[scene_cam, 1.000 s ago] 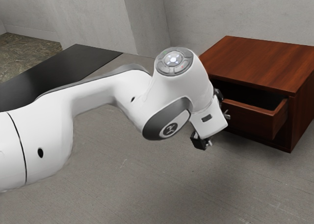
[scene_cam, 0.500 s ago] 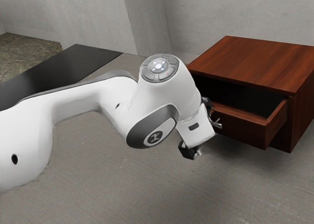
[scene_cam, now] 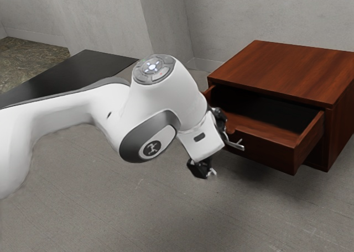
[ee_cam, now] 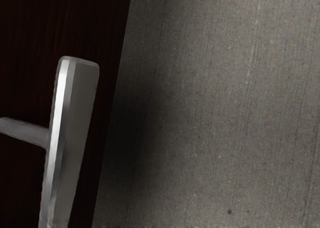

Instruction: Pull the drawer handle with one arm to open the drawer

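A grey concrete floor (scene_cam: 166,219) spreads across the room, rough and faintly streaked. A flat black tabletop (scene_cam: 61,78) runs along the exterior view's left side. Behind it stand pale grey walls (scene_cam: 83,14). A mottled greenish-brown patch of ground (scene_cam: 27,58) lies at their foot.

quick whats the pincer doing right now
pincer: cannot be told whether open or closed; it sits at the drawer handle of the partly open drawer.
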Available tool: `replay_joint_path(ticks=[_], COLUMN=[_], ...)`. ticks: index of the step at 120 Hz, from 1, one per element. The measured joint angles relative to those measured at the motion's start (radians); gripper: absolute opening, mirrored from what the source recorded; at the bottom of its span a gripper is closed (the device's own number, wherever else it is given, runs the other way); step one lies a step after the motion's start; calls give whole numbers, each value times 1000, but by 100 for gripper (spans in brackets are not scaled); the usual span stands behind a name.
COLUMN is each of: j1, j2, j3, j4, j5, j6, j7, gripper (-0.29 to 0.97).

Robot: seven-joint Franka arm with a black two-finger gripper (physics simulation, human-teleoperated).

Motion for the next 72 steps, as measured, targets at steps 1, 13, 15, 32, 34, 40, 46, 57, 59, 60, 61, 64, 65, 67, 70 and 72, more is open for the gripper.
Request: replay_joint_path(ticks=[1, 13, 15, 32, 34, 40, 46, 57, 59, 60, 61, 64, 65, 67, 70, 72], j1=[0, -6, -7, 0, 0, -2, -5, -6, -5, -5, -5, -4, -3, -3, -2, -1], j2=[-2, -21, -22, -24, -24, -23, -22, -18, -17, -17, -17, -17, -16, -16, -16, -16], j3=[-1, -1, -1, -12, -12, -10, -6, -3, -2, -2, -2, -2, -2, -2, -2, -2], j4=[1, 19, 26, 149, 159, 176, 183, 213, 219, 221, 225, 237, 242, 251, 266, 276], j5=[2, 20, 21, 29, 30, 31, 32, 33, 34, 34, 34, 34, 34, 34, 34, 34], j6=[-1, -11, -13, -53, -57, -70, -83, -135, -148, -155, -162, -185, -193, -211, -240, -260], j7=[0, 0, 0, -8, -10, -19, -34, -90, -104, -111, -119, -143, -152, -170, -199, -220], gripper=[66, 66, 66, 66, 66, 67, 67, 67, 67, 67, 67, 68, 68, 68, 68, 68])
